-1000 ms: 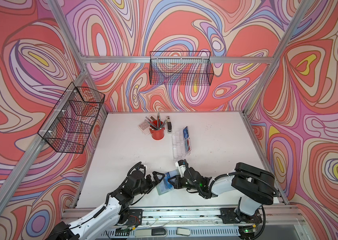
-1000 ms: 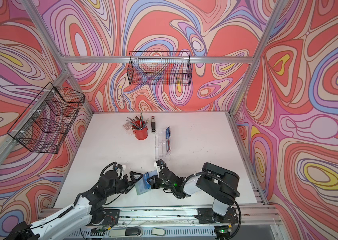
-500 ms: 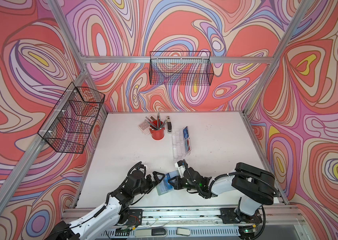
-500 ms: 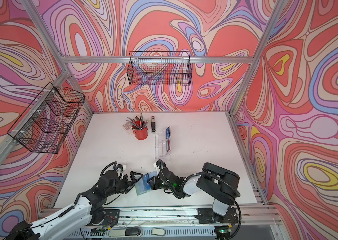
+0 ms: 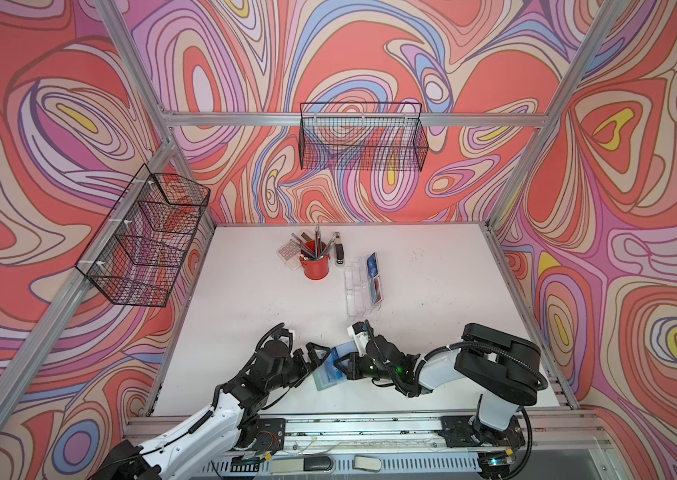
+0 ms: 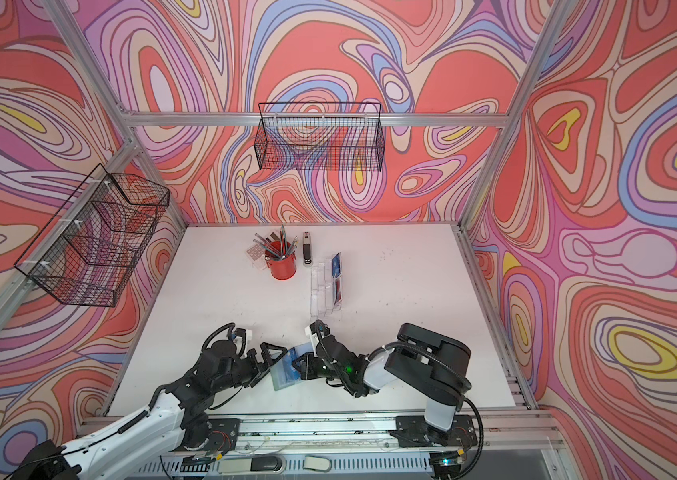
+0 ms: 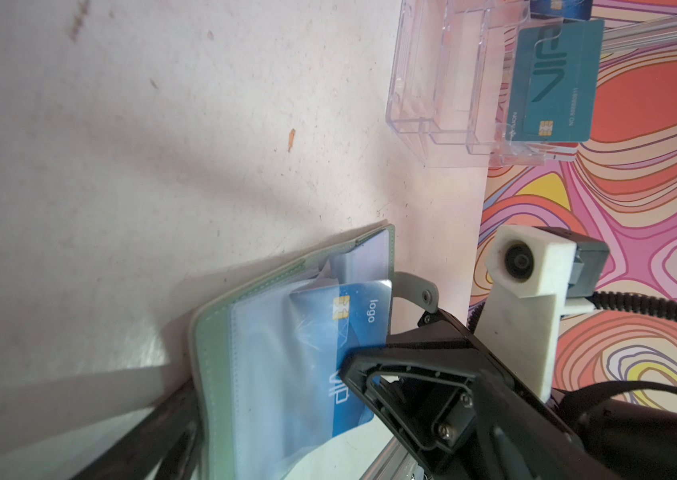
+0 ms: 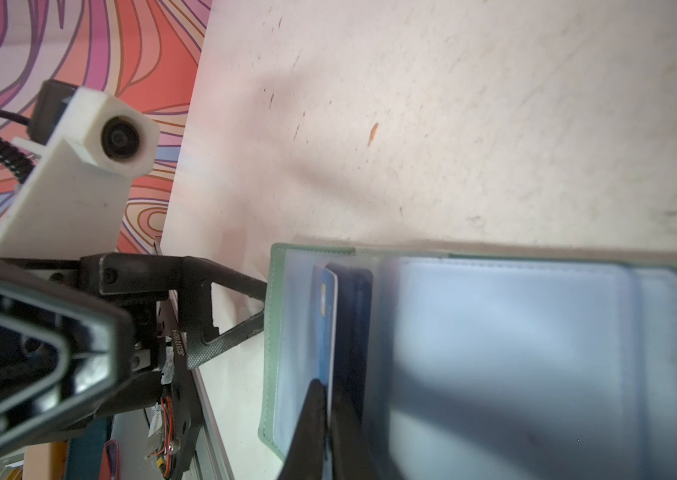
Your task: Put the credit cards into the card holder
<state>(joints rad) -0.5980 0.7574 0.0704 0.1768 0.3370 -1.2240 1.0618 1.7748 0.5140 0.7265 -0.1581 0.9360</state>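
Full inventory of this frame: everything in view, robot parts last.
sage-green leather-like card holder: 1, green with clear sleeves, lying open at the table's front
blue plastic VIP card: 1, blue, partly inside a holder sleeve
clear tiered acrylic stand: 1, clear, mid-table
cards in the stand: at least 2, teal card, dark blue card
red pen cup: 1, red, table's back, holding pens
pale keypad, likely a calculator: 1, behind the cup
black stapler: 1, beside the cup
black wire baskets: 2, left wall, back wall
white table: 1
left gripper: open, fingers at the holder's edge
right gripper: fingers shut on the blue card
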